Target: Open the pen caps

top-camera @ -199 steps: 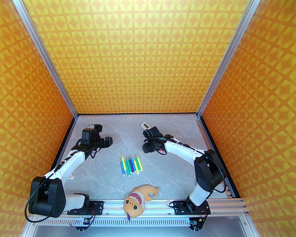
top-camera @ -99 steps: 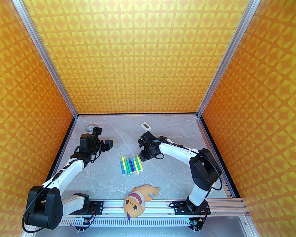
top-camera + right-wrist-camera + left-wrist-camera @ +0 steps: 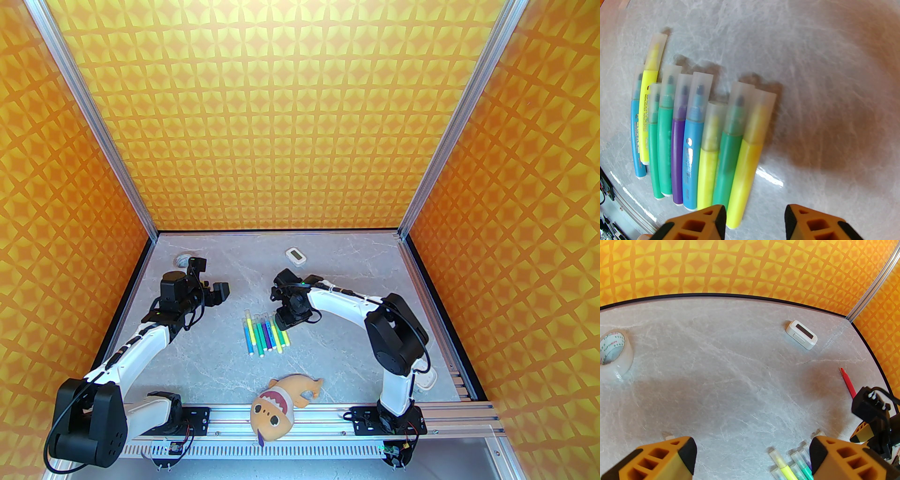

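the pen caps [image 3: 702, 82] are all on the pens [image 3: 265, 333] lying mid-table [image 3: 347, 347], the right gripper [image 3: 755, 219] bent down over their right edge, fingers apart and empty, the left gripper [image 3: 752, 454] spread wide, raised off to the left.

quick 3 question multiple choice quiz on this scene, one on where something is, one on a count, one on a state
1. Where on the table is the tape?
A) far left corner B) near right corner C) dead centre

2. Of the bunched pens, how many are purple?
A) none B) one C) three

3. The caps in that bunch are:
A) all off B) half off C) all on

Answers:
1 A, it sits by the far left edge in the top view.
2 B, a single purple barrel lies mid-bunch.
3 C, every tip sits under a pale cap in the right wrist view.
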### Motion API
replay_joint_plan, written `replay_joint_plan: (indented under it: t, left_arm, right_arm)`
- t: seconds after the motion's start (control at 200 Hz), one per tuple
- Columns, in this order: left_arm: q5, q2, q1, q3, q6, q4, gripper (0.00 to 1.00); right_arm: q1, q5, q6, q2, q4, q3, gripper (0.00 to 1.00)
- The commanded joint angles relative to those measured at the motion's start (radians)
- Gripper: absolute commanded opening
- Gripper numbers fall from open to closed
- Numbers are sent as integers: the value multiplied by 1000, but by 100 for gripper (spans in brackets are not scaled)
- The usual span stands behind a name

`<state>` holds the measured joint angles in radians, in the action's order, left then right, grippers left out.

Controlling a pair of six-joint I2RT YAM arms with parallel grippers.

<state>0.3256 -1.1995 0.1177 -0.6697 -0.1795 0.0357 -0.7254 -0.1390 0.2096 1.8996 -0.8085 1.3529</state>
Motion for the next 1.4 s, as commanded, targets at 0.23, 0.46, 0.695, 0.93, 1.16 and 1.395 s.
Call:
replay_joint_plan:
  t: [0.23, 0.46, 0.695, 0.93, 1.16, 1.395]
  left_arm:
    - [18, 54, 2, 59, 35, 29, 84]
    - [18, 84, 2, 74, 46, 29, 84]
    - [17, 84, 2, 73, 51, 26, 85]
    - [18, 83, 2, 72, 52, 27, 85]
    - [18, 83, 2, 73, 52, 28, 85]
    - [17, 78, 2, 72, 58, 29, 85]
  right_arm:
    - [-16, 7, 54, 37, 1, 2, 42]
    - [-27, 13, 70, 62, 12, -3, 41]
    - [-30, 12, 87, 88, 36, -14, 38]
    - [-31, 83, 82, 131, 16, 1, 36]
    - [-31, 154, 82, 168, -18, 41, 32]
    - [-31, 176, 90, 226, -11, 63, 28]
